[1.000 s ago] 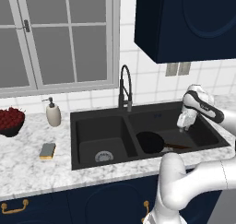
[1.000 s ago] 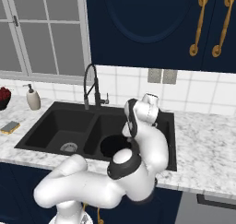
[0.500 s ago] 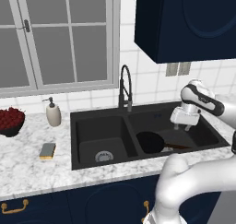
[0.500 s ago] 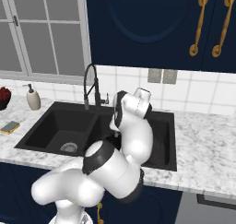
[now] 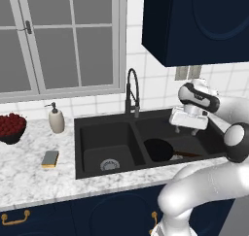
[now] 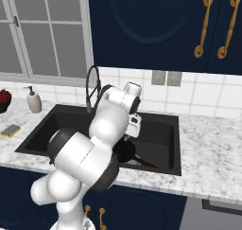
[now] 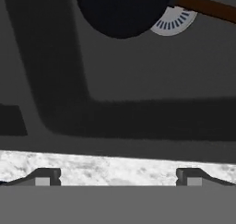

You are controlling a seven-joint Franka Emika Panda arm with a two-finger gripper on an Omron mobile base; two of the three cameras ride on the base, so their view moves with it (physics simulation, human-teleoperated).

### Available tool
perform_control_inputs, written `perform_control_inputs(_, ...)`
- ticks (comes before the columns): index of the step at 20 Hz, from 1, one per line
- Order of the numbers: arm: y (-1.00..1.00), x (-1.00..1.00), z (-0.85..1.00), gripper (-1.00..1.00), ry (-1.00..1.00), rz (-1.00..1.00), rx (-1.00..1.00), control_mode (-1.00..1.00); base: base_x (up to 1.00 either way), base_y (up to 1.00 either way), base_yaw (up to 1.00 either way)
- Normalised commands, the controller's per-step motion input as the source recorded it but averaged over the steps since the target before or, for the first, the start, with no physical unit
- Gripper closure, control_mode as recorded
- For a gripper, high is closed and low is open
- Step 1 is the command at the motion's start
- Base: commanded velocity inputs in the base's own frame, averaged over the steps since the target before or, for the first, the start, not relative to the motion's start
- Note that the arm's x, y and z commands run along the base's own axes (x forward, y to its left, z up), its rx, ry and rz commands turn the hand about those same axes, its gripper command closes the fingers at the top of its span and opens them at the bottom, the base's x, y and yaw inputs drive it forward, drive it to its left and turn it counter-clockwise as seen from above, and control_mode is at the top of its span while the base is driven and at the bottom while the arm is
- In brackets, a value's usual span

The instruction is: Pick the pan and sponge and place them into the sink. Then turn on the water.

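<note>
Hand view looked down past the spread finger tips into the right basin of the sink, where the pan lay over the silver drain with its handle running off to one side. From the left base view the gripper hung above that basin, jaws wide and holding nothing, near the black faucet. So the pan looked delivered; the sponge was the next thing to fetch, lying flat on the marble counter left of the sink, in front of the soap bottle and beside a bowl of red fruit. I judged it light and soft, likely to squash and not slip, best pinched from above across its narrow width. No water ran from the spout.
</note>
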Motion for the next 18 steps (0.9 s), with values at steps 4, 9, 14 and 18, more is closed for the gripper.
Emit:
perform_control_inputs(4, 0.57, -0.27, 0.22, -1.0, 0.0, -0.24, -0.17, -1.0, 0.0, 0.0, 0.0)
perform_control_inputs(9, 0.58, -0.33, 0.14, -1.0, 0.0, -0.23, -0.15, -1.0, 0.0, 0.0, 0.0)
perform_control_inputs(14, 0.71, -0.41, 0.08, -1.0, -0.03, -0.18, -0.1, -1.0, 0.0, 0.0, 0.0)
perform_control_inputs(18, 0.67, -0.45, 0.06, -1.0, -0.11, -0.18, -0.08, -1.0, 0.0, 0.0, 0.0)
